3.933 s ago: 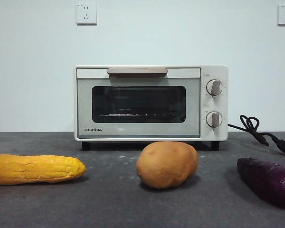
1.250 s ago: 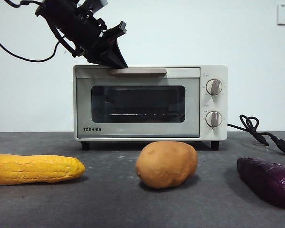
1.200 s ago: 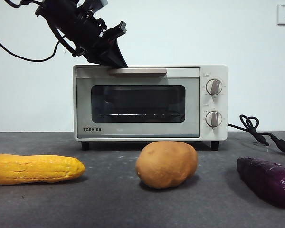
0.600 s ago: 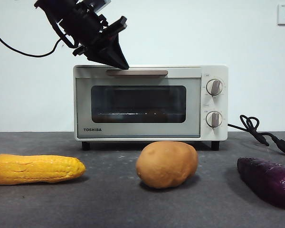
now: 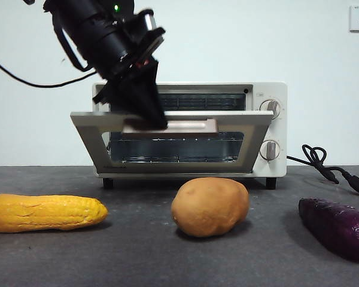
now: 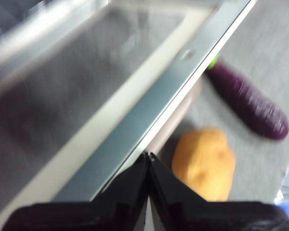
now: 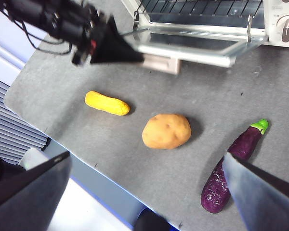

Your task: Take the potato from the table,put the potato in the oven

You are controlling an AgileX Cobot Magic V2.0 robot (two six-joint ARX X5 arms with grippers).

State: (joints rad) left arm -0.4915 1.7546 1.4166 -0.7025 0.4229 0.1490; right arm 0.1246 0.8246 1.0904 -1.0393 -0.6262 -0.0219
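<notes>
The tan-orange potato (image 5: 210, 206) lies on the table (image 5: 143, 257) in front of the oven (image 5: 269, 128), also seen as potato (image 6: 204, 161) and potato (image 7: 166, 131). The oven's door (image 5: 87, 128) hangs half open, tilted outward, with the wire rack showing inside. My left gripper (image 5: 158, 124) is shut, its tips (image 6: 148, 156) pressed at the door's top edge by the beige handle (image 5: 188, 126). My right gripper (image 7: 147, 161) hovers high above the table's front, open and holding nothing.
A yellow corn cob (image 5: 45, 212) lies left of the potato. A dark purple eggplant lies to its right. The oven's black cord (image 5: 329, 167) trails on the table at the right. The table's front edge (image 7: 111, 192) runs below the right gripper.
The oven door has swung from shut to half open. My left gripper has come down and toward the front with the door's handle edge.
</notes>
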